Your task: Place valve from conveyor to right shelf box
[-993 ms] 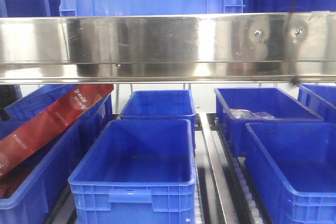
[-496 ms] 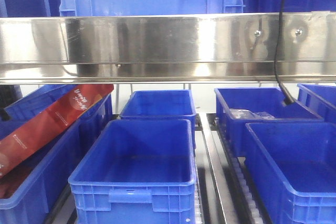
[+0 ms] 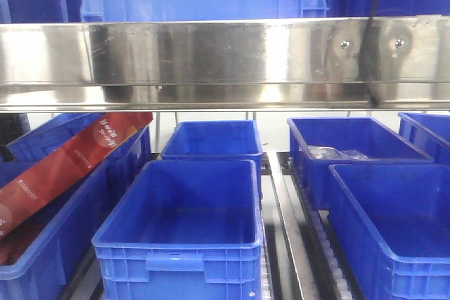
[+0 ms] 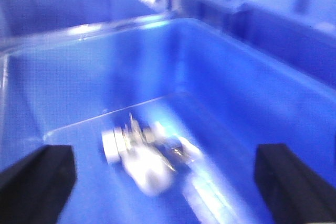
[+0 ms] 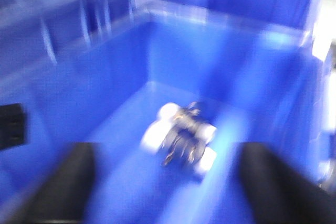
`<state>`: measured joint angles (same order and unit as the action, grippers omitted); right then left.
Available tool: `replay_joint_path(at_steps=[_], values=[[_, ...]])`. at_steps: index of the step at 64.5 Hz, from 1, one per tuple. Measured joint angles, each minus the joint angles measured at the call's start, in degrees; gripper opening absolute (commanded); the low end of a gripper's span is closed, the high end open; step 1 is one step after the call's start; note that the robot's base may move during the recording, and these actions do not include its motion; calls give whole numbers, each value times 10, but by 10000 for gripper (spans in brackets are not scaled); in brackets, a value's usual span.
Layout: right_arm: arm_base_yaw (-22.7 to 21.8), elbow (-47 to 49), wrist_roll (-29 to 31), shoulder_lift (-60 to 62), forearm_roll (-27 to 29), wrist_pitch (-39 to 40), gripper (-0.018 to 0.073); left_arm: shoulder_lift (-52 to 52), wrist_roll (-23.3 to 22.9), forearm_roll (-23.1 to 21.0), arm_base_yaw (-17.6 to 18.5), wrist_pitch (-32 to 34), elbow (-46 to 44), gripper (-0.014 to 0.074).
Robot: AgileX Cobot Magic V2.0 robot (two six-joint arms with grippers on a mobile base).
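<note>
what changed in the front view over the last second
A black cable moved at the upper right: a faint blur a second ago, half a second ago it hung down past the steel shelf rail toward the back right bin; now it ends higher, at the rail's lower edge. The blue bins and the red package stayed where they were.

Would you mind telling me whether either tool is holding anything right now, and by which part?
Nothing is held: both tools are open above a blue box, with the valve lying loose on its floor.
</note>
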<state>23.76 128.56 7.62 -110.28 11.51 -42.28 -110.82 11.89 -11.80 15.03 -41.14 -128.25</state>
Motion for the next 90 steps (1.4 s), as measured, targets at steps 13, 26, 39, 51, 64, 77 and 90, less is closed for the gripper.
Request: replay_joint_path(at_steps=[13, 26, 39, 51, 64, 77, 90], values=[[-10, 4, 0, 73, 0, -30, -127, 57, 0, 22, -7, -71, -18, -76], [-38, -2, 0, 129, -1, -61, -158, 96, -13, 12, -58, -153, -18, -111], [-46, -94, 0, 185, -17, -64, -158, 156, -16, 6, -91, -186, 41, -111], [-47, -268, 0, 271, -28, 6, -162, 251, -16, 12, -92, -137, 192, -111], [-47, -487, 0, 395, -45, 124, -162, 396, -16, 17, -92, 11, 420, -111], [-47, -683, 0, 517, -45, 213, -162, 551, -16, 19, -92, 163, 650, -111], [-47, -861, 0, 650, -46, 287, -162, 698, -16, 19, -92, 289, 845, -111]])
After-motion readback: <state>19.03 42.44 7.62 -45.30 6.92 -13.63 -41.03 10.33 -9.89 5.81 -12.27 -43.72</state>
